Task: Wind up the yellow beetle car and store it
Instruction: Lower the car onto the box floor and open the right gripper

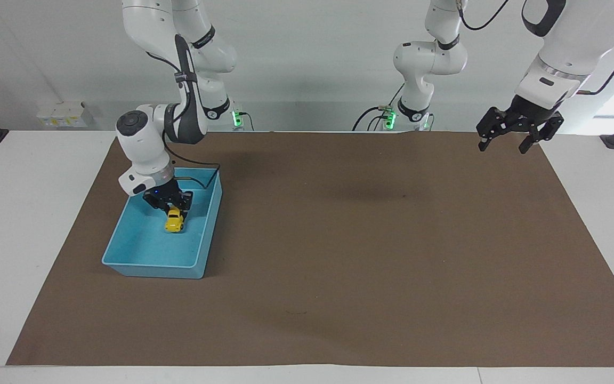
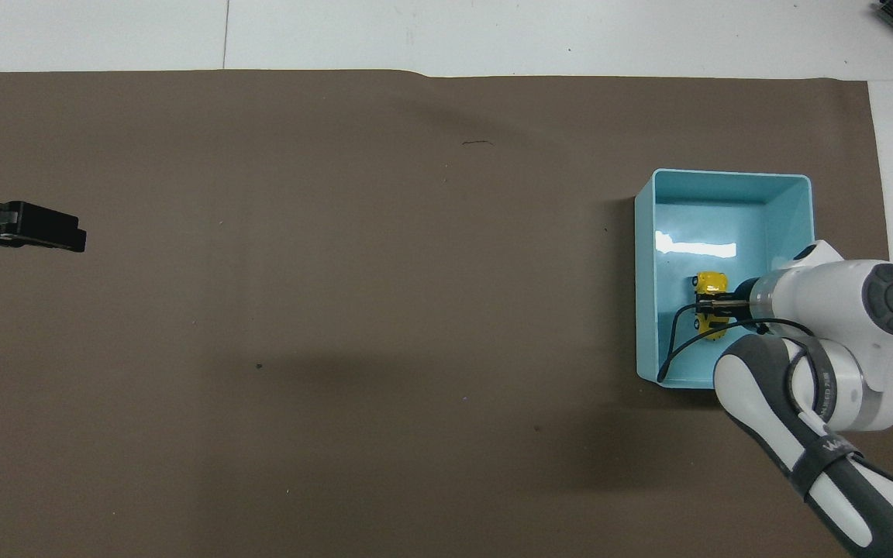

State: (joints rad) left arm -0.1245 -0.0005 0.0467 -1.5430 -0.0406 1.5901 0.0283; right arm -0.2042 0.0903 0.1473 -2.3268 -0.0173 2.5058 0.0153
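The yellow beetle car [image 1: 174,223] [image 2: 711,282] is low inside the blue bin [image 1: 150,264] [image 2: 644,310], over the part of the floor nearer the robots. My right gripper [image 1: 175,212] [image 2: 714,307] reaches down into the bin and is shut on the car's body from above. Whether the wheels touch the bin floor I cannot tell. My left gripper [image 1: 503,148] [image 2: 67,236] hangs open and holds nothing, raised over the mat's edge at the left arm's end of the table, where that arm waits.
A brown mat [image 1: 339,240] covers most of the white table, and the bin stands on it at the right arm's end. The right arm's black cable [image 2: 675,341] loops down into the bin beside the car.
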